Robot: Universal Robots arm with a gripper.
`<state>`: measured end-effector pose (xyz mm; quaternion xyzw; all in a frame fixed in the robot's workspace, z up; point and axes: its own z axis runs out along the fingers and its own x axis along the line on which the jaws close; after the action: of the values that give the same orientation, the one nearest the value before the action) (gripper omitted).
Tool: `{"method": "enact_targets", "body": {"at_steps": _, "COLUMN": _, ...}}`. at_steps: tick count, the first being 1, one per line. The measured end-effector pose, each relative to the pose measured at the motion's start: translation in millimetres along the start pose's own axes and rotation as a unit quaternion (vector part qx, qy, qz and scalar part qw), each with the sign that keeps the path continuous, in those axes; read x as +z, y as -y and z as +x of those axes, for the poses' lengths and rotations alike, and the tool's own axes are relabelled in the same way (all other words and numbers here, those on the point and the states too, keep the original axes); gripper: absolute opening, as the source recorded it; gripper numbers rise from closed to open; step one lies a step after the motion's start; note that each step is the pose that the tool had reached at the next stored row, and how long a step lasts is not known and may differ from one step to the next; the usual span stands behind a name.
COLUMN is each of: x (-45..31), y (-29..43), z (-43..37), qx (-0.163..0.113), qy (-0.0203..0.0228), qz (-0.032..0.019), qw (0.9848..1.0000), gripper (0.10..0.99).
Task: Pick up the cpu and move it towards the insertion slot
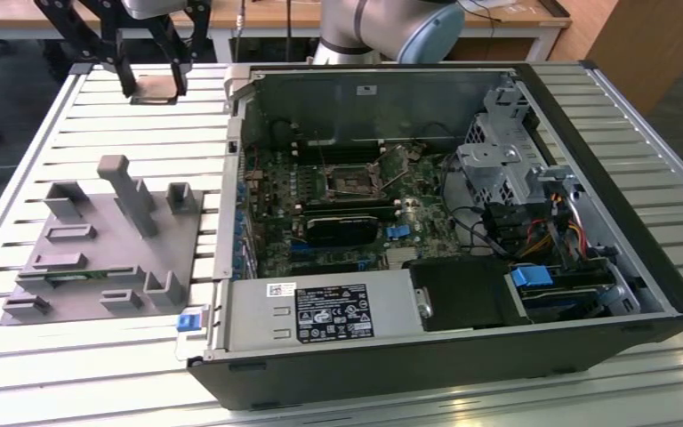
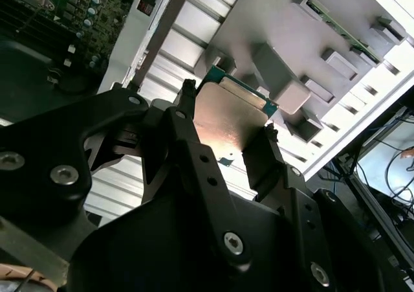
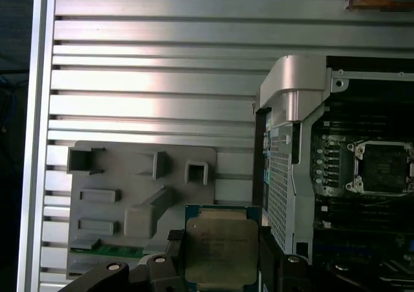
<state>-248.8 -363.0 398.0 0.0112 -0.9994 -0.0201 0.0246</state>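
A: In the exterior view, where does the gripper (image 1: 149, 78) stand relative to the computer case (image 1: 626, 169)?
B: It hangs off the case's side on the exterior view's left, above the slatted table (image 1: 45, 133), its black fingers clamped on a thin flat piece, the cpu (image 1: 156, 94). The grey fixture block (image 1: 104, 245) lies on the table beside the case. Inside the case sits the insertion slot (image 1: 352, 177), a dark square in a metal frame on the motherboard (image 1: 330, 200), well apart from the gripper.

A: And the second wrist view?
B: The cpu (image 2: 228, 114) is pinched between two black fingers (image 2: 182, 120), its pale metal lid facing the camera, a green edge along its far side. The fixture block (image 2: 304, 39) lies beyond it.

A: The first wrist view?
B: The cpu (image 3: 222, 250) is gripped at two opposite sides, above the fixture block (image 3: 139, 198), beside the case wall (image 3: 279, 175). The insertion slot (image 3: 383, 167) shows inside the case, apart from the chip.
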Motion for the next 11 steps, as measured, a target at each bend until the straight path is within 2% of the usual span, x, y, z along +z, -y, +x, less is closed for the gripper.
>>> {"method": "enact_targets", "body": {"at_steps": 11, "x": -0.9, "y": 0.4, "z": -17.8, "qx": 0.000, "qy": 0.0000, "qz": 0.0000, "qw": 1.0000, "gripper": 0.545}}
